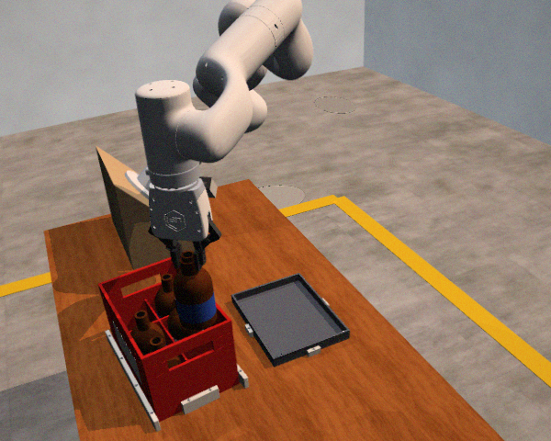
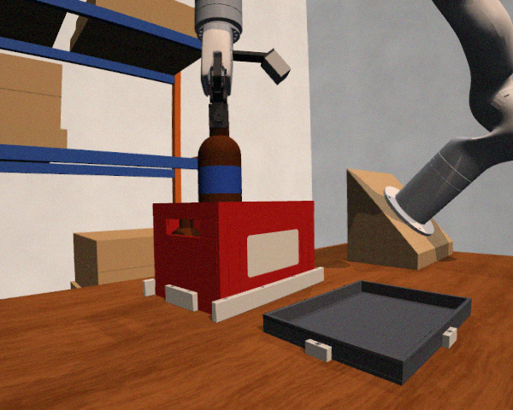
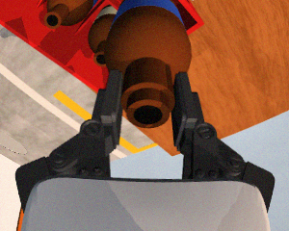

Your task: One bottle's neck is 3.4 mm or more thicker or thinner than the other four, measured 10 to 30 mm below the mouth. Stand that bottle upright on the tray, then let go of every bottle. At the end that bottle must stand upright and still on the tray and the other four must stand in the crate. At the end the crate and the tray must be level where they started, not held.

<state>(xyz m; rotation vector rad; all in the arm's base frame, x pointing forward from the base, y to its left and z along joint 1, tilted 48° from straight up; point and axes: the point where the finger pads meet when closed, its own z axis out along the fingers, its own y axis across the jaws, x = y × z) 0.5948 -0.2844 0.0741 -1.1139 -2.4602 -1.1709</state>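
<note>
The gripper (image 1: 188, 258) (image 2: 218, 115) (image 3: 147, 87) is clamped on the neck of the blue-banded bottle (image 1: 195, 289) (image 2: 220, 176) (image 3: 148, 45), which hangs upright beneath it, partly inside the crate (image 1: 195, 379) (image 2: 185, 265) (image 3: 197, 24). Lift straight until its base clears the rim.

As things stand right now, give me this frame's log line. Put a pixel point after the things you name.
gripper (image 1: 187, 258) (image 2: 219, 121) (image 3: 147, 87): shut on brown blue-banded bottle (image 1: 195, 299) (image 2: 220, 176) (image 3: 149, 43) | bottle: upright, partly above red crate (image 1: 190, 375) (image 2: 185, 260) (image 3: 197, 24) | dark grey rectangular tray (image 1: 290, 318) (image 2: 367, 322): bottle-free

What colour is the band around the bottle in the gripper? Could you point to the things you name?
Blue; the band (image 1: 196, 310) (image 2: 220, 179) (image 3: 149, 6) shows best in the exterior view.
</note>
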